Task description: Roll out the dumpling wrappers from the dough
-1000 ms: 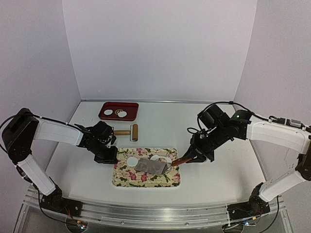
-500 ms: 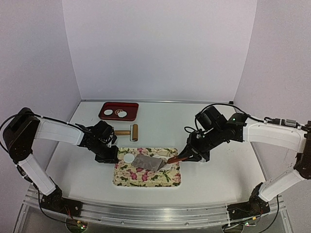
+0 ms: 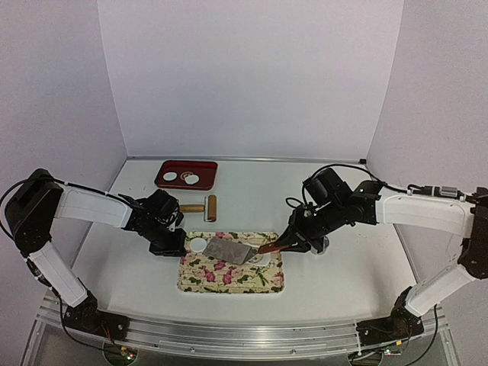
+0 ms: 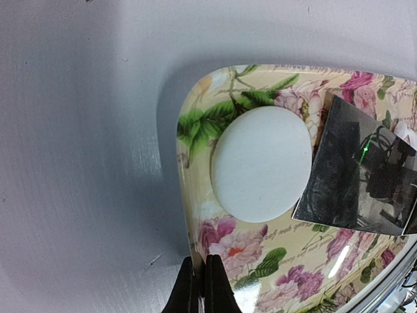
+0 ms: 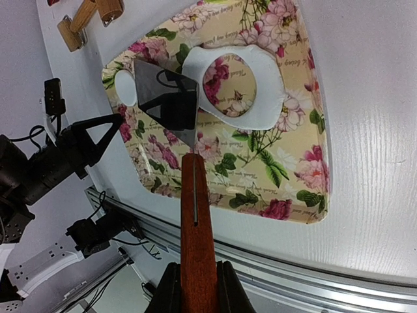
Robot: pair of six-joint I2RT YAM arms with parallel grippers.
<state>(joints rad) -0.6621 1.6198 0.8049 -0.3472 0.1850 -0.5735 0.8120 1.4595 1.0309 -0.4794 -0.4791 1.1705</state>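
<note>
One round white dumpling wrapper (image 4: 260, 163) lies in the left corner of the floral tray (image 4: 228, 251). My left gripper (image 4: 201, 262) is shut on that tray's rim. My right gripper (image 5: 195, 268) is shut on the wooden handle of a spatula (image 5: 195, 215). The spatula's metal blade (image 5: 168, 101) lies over the tray and touches the wrapper's (image 5: 125, 88) right edge. Beside the blade lies the flat dough leftover (image 5: 260, 72), which has a hole in it. In the top view, the blade (image 3: 229, 252) sits between the wrapper (image 3: 200, 245) and the right gripper (image 3: 293, 242).
A red tray (image 3: 185, 165) at the back left holds two more white wrappers (image 3: 169, 177). A wooden rolling pin (image 3: 202, 207) lies between it and the floral tray (image 3: 229, 280). White walls close in the table on three sides.
My right arm has slid the spatula to the left across the floral tray, pushing the wrapper along with the blade. The left gripper has stayed on the rim.
</note>
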